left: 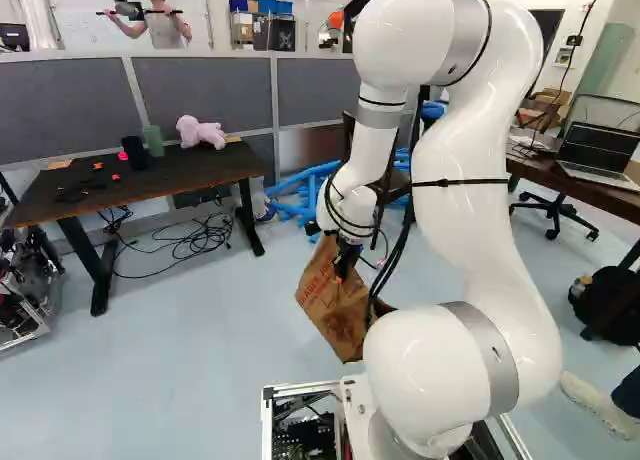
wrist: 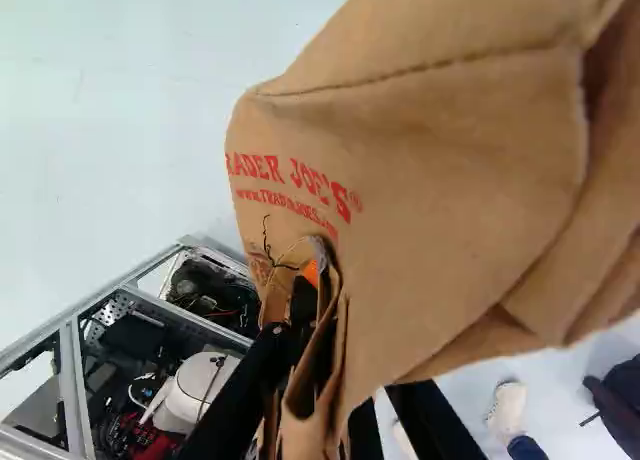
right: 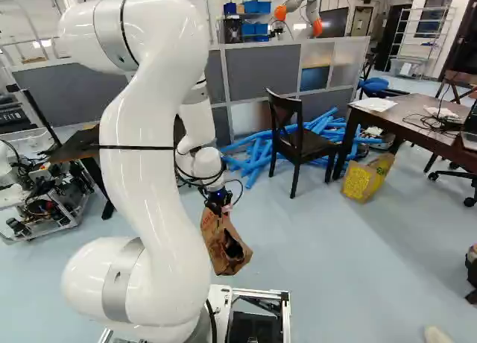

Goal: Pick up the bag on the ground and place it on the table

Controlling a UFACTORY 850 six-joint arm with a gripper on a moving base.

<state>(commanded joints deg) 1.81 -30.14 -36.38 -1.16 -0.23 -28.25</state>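
Observation:
The brown paper bag (left: 332, 302) hangs tilted in the air from my gripper (right: 218, 203), low ahead of the arm. In the right base view the bag (right: 223, 246) has its dark open mouth facing down and to the right. Seen from the wrist, crumpled paper of the bag (wrist: 430, 190) is pinched between the fingers of my gripper (wrist: 312, 305) and hides much of them. A dark table (left: 140, 180) stands at the left of the left base view, and another dark table (right: 406, 119) at the right of the right base view.
A pink plush toy (left: 201, 132) and cups stand on the left table; cables lie below it. A chair (right: 294, 138), blue tubes (right: 253, 153) and a yellow-marked bag (right: 367, 177) are farther ahead. Another robot (right: 302, 7) is behind the partition. A person's shoe shows at right.

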